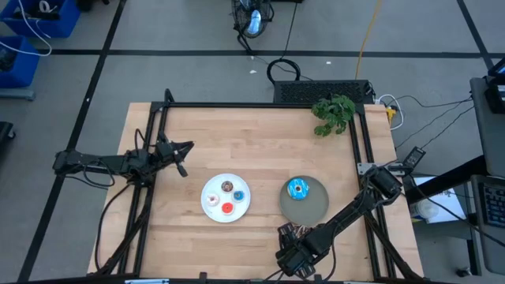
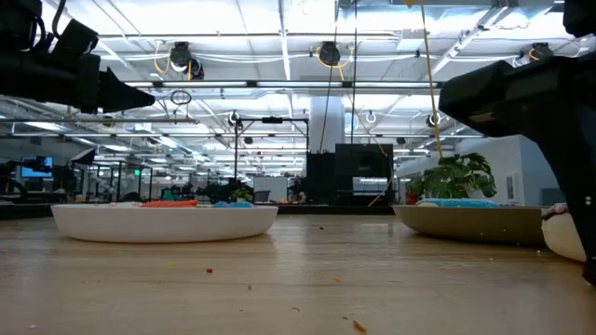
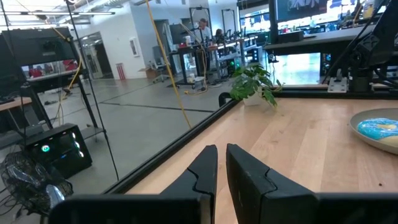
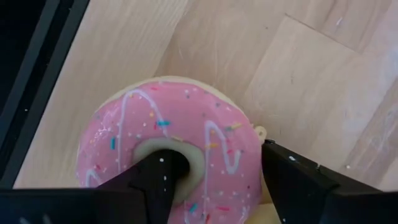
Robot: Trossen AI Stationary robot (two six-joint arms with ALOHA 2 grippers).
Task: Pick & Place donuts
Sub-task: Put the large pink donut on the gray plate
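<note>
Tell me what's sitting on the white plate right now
On the white plate lie four tiny donuts: a brown one, a white one, a blue one and a red one. From table height its rim hides all but slivers of them.

From above, the right hand (image 1: 293, 251) hides the pink sprinkled ring donut (image 4: 171, 165). Its near part is cut off in the right wrist view. Four tiny rings on the round white plate (image 1: 211, 207) are too small to detail.

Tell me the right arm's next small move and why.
Probably close the right gripper on the pink donut: one finger sits in the hole, the other outside the ring, and the donut lies on the table.
</note>
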